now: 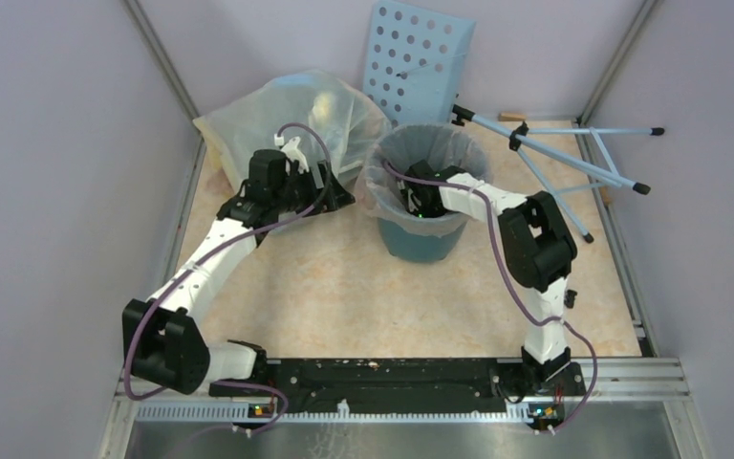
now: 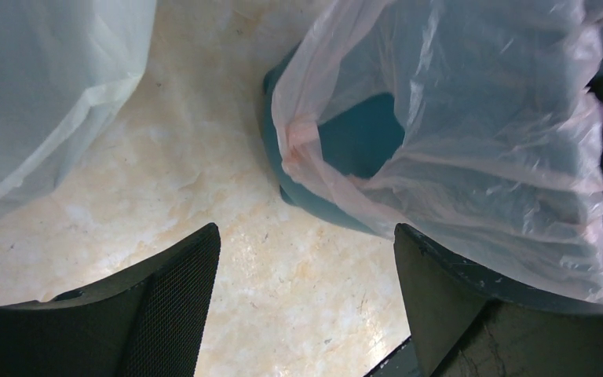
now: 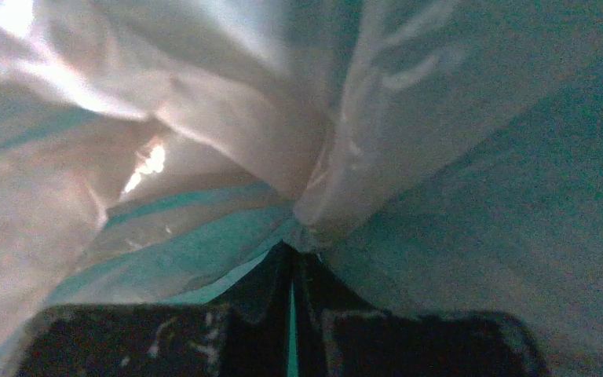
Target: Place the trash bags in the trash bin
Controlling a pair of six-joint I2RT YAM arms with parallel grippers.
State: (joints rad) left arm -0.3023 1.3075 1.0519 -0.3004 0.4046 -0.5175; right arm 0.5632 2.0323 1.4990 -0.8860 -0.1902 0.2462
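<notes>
The pink bag (image 1: 378, 182) is sitting inside the green bin (image 1: 425, 244), in the upper middle of the top view, with its edge hanging over the rim. It is looking thin, light, soft and slippery, so pinching a bunched fold is probably best. The right gripper (image 3: 292, 263) is squeezing tight on such a fold down in the bin. The left gripper (image 2: 305, 243) is hanging wide open beside the bin, holding nothing.

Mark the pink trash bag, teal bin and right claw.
pink trash bag (image 2: 479, 118): left wrist view, on the draped film.
teal bin (image 1: 420, 244): top external view, bare outer wall.
right claw (image 3: 292, 263): right wrist view, between its fingertips.
</notes>
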